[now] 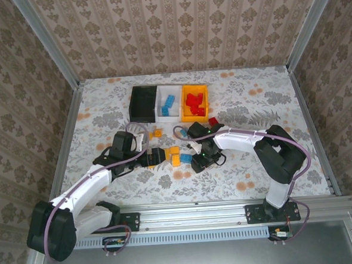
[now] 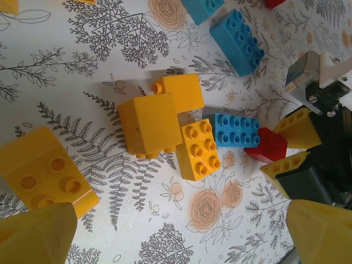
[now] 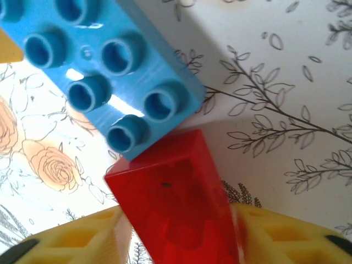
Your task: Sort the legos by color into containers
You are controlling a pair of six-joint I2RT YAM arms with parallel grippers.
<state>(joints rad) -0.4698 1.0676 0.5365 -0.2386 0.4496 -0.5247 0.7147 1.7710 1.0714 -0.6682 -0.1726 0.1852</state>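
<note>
One red lego (image 3: 165, 192) sits between right pincer's closing fingers; left pincer (image 2: 179, 234) gapes wide.

Red lego (image 3: 170, 214), blue lego (image 3: 104, 66), grey-and-orange floral table (image 3: 286, 82).

A white tablecloth (image 1: 245, 92) printed with grey ferns and orange roses covers the table; the left wrist view shows its fern sprays (image 2: 71, 129), the right wrist view its leafy twigs (image 3: 264, 93). Beige damask wallpaper (image 1: 182, 30) closes the table in at 9, 12 and 3 o'clock, with aluminium posts (image 1: 45, 41) slanting up the corners at 11 and 1 o'clock. At 6 o'clock a metal rail (image 1: 193, 210) runs along the near edge, a grey surface (image 1: 189, 257) below it.
</note>
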